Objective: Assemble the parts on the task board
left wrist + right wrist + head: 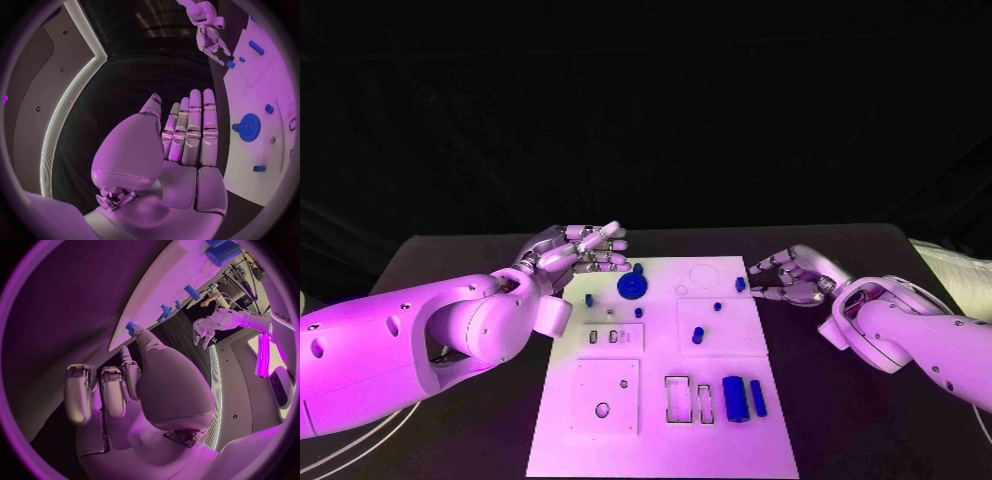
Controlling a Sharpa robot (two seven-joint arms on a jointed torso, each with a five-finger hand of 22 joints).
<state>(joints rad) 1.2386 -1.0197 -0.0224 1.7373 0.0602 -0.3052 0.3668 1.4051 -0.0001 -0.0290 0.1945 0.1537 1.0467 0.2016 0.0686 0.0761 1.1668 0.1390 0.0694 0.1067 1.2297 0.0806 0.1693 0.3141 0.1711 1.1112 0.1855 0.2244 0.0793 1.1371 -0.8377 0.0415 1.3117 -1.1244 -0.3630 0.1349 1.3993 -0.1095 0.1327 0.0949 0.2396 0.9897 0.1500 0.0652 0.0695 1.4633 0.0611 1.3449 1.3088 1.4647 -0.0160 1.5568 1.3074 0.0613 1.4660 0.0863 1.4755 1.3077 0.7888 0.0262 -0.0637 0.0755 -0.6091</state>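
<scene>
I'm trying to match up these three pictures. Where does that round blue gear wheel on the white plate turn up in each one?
Head view: the blue gear sits near the far end of the task board, close to the left hand.
Left wrist view: the gear lies on the board beside that hand's fingers.
Right wrist view: I cannot pick it out.
Shared landmark: the white task board.

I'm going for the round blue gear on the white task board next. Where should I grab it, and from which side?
Judging by the head view, take the round blue gear by its toothed rim, from above. It lies flat on the white task board, so only the rim offers opposing faces. The left hand hovers nearest, fingers apart and empty.
</scene>
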